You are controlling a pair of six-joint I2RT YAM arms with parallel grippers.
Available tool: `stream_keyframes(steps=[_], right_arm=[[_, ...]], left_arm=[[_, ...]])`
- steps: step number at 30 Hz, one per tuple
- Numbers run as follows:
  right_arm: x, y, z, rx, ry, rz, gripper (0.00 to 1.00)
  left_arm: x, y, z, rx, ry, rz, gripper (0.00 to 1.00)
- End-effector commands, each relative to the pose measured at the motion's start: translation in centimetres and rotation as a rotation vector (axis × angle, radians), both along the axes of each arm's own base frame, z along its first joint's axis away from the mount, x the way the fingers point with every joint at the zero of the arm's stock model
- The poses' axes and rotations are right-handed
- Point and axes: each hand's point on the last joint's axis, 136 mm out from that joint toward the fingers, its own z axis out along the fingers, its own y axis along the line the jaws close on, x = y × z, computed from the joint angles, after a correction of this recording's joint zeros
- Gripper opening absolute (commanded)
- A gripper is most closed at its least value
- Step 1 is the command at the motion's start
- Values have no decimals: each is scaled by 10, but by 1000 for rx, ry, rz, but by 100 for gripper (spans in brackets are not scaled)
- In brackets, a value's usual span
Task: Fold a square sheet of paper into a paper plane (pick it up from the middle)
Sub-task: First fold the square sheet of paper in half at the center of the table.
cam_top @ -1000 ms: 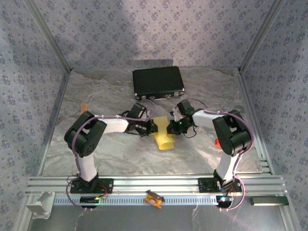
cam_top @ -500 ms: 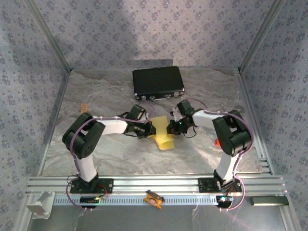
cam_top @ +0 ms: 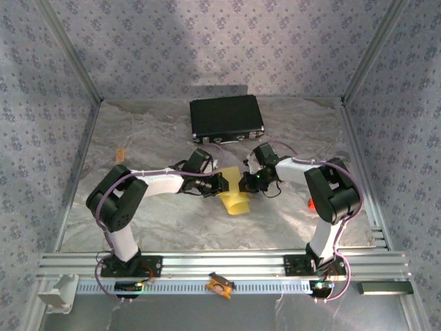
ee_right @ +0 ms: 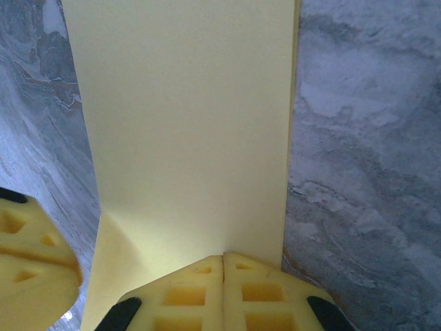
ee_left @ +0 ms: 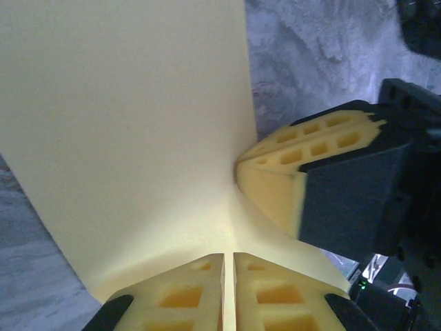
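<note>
**Top external: left gripper [cam_top: 222,183] slightly open at, and right gripper [cam_top: 247,181] clamped on, the square sheet of paper [cam_top: 234,198] at mid-table**

From above, I have both arms bent inward so their claws meet near the middle of the table [cam_top: 138,214]. The yellow sheet sits between them, and its free end curls toward my side. I cannot tell whether that end touches the surface.

In the left wrist view, the left gripper [ee_left: 229,258] has its pads slightly apart and paper [ee_left: 138,124] shows through the gap, so it is not gripping the sheet. The right gripper's fingers [ee_left: 310,148] nip the same sheet just beside it.

In the right wrist view, the right gripper [ee_right: 224,258] is closed on the bottom edge of a tall yellow strip [ee_right: 193,124]. The strip's right edge looks doubled, so I judge the sheet is already folded once.

I read the right gripper's pinch as a way to keep the thin paper steady. That should let its edges be lined up for a crease without it sliding about.

The table covering is a wrinkled, grey-white marbled sheet. A black case [cam_top: 226,118] lies at the far side, well apart from the paper. A small orange clip [cam_top: 220,284] rests on the rail between the arm bases. The walls [cam_top: 207,41] carry a pale blue floral pattern, framed by aluminium posts.
</note>
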Motion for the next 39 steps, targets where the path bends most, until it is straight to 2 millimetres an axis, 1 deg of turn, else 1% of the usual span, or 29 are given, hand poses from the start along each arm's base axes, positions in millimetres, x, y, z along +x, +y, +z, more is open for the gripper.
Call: stream_keyframes(steps=[1, 3, 7, 8, 10, 13, 17, 20, 24, 28, 32, 36, 39], right_arm=[[-30, -35, -41, -196, 116, -37, 0], [-30, -35, -41, -196, 115, -37, 0], [-31, -36, -41, -197, 117, -38, 0], [-31, -36, -42, -198, 119, -36, 0], [-31, -36, -42, -197, 119, -39, 0], [-32, -36, -42, -199, 120, -39, 0], [-32, -37, -43, -200, 123, -39, 0], [-32, -36, -42, -199, 122, -40, 0], [-33, -37, -42, -200, 122, -40, 0], [-32, -36, -42, -198, 122, -38, 0], [-32, -36, -43, -199, 123, -38, 0], [-32, -36, -43, -200, 124, -38, 0], [-33, -36, -44, -201, 124, -37, 0]], left_arm=[[-14, 6, -25, 23, 59, -10, 11], [-18, 9, -35, 29, 75, -10, 11], [-27, 21, -52, 82, 93, -14, 11], [-28, 26, -55, 106, 87, -14, 11], [-29, 30, -54, 129, 75, -14, 11], [-24, 26, -40, 110, 47, -14, 11], [-14, 10, -11, 50, 3, -7, 12], [-11, -2, 5, -13, -2, 3, 12], [-12, -11, 11, -101, 16, 31, 12], [-19, -8, 0, -75, 51, 29, 12], [-28, 2, -20, -29, 86, 37, 12], [-35, 9, -34, 1, 103, 26, 11], [-41, 18, -46, 52, 103, 9, 12]])
